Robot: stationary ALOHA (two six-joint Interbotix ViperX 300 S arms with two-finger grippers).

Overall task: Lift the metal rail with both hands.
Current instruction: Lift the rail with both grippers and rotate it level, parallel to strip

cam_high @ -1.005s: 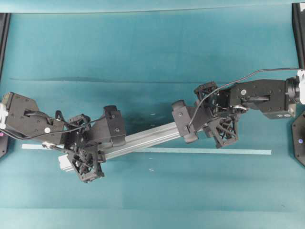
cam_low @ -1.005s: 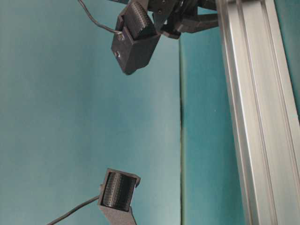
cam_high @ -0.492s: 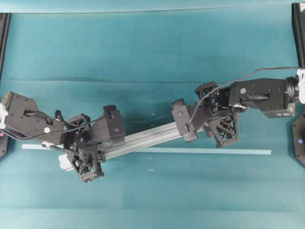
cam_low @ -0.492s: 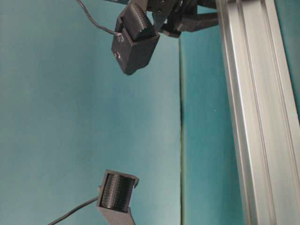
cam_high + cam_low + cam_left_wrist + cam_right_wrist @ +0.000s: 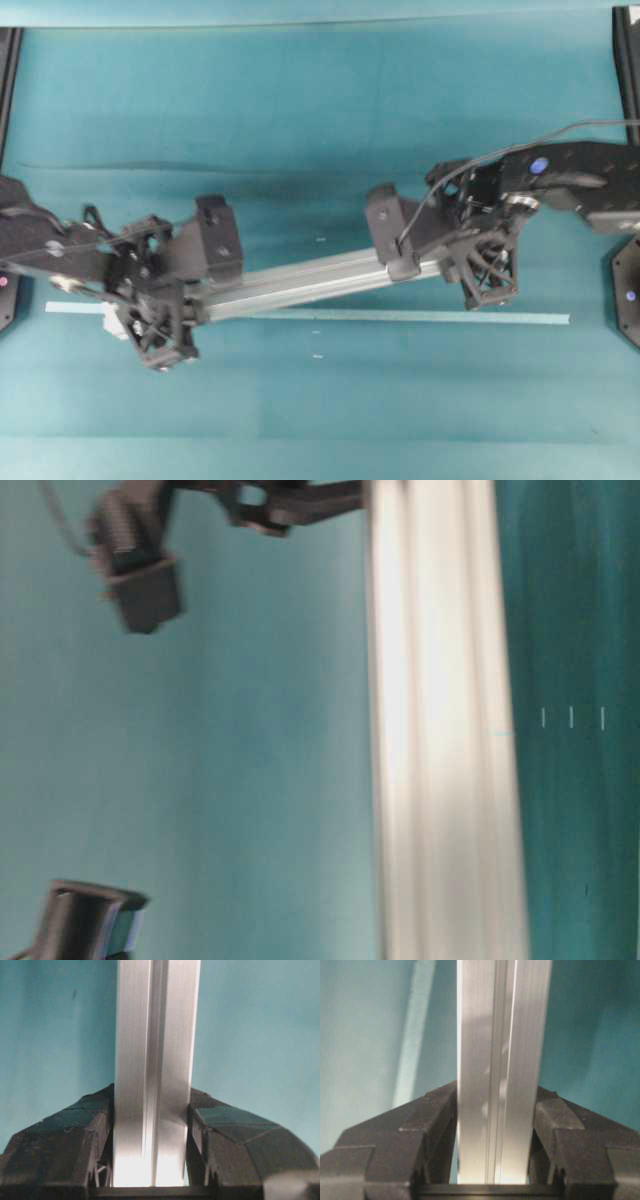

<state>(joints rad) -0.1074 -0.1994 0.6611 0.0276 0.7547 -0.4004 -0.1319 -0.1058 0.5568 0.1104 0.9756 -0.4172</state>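
Observation:
The metal rail (image 5: 300,280) is a long silver grooved bar, slanting slightly up to the right across the middle of the overhead view. My left gripper (image 5: 150,300) is shut on its left end, and my right gripper (image 5: 468,250) is shut on its right end. In the left wrist view the rail (image 5: 155,1060) runs between both black fingers (image 5: 85,1135) of the gripper (image 5: 152,1127). In the right wrist view the rail (image 5: 502,1060) is clamped the same way in the gripper (image 5: 495,1130). The table-level view shows the rail (image 5: 445,730) blurred.
A thin pale tape strip (image 5: 420,317) lies flat on the teal table (image 5: 320,100), just in front of the rail. Black stands sit at the right edge (image 5: 627,300) and in the back corners (image 5: 8,60). Two arm-mounted camera blocks (image 5: 140,575) show in the table-level view.
Both arms have moved with the rail held. The rail now lies flatter and sits further left in the table-level view, blurred by motion. The left arm moved up, the right arm moved up too.

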